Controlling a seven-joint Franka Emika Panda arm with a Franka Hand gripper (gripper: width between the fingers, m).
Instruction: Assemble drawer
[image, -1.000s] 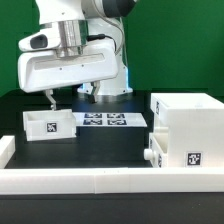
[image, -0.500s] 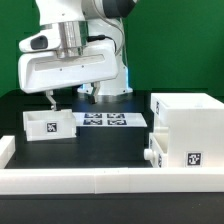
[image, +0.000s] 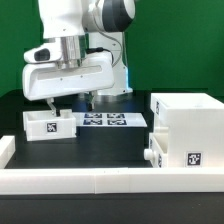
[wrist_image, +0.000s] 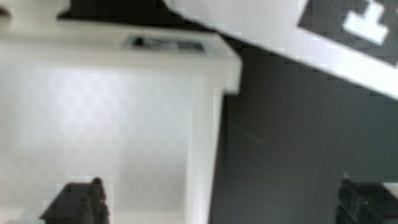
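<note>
The arm (image: 98, 20) moves a bit, but its head stays about as far across the exterior view. The gripper (image: 70, 104) sits lower than half a sec ago, one fingertip almost down at the small tray (image: 33, 130) rim.

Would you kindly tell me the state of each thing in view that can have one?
Tall white boxy plastic housing: upright, a knobbed tray apparently slotted in low.
Small white plastic open-top tray: upright, ungripped, outside the housing.
Two-finger gripper: open, empty, above that small tray.
</note>
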